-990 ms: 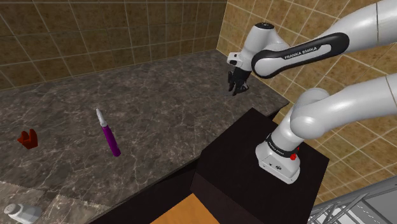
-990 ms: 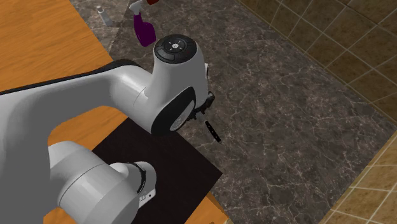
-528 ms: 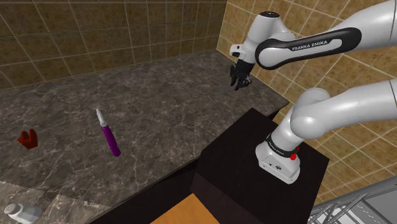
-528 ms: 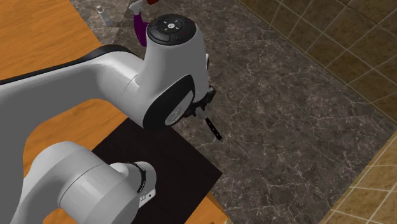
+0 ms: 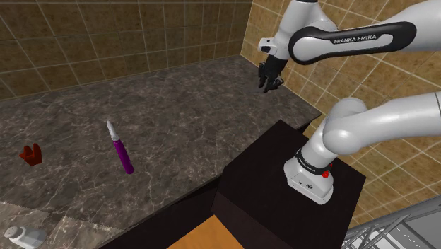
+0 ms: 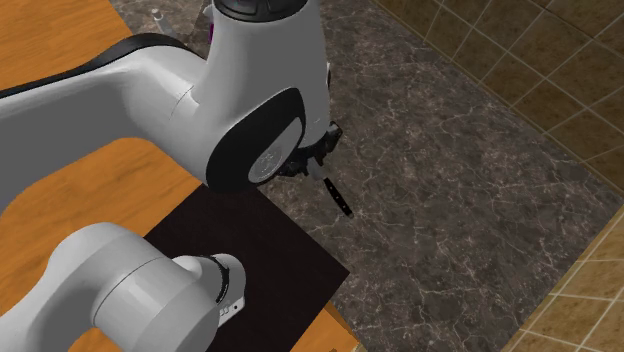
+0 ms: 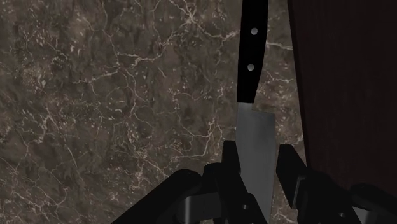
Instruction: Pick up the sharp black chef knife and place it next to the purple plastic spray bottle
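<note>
Up at the shoulder view's upper right, gripper [image 5: 268, 85] is pinching the knife [image 7: 254, 137] by its bare blade, handle sticking out past the fingers. Slick steel, lopsided weight: reckon it could swivel or slip on the trip to the bottle [image 5: 124, 154], left of centre.

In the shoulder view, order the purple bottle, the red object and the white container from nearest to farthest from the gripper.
1. The purple bottle, mid-counter, nearest the gripper.
2. The red object, at the view's left.
3. The white container, lower-left corner.
</note>
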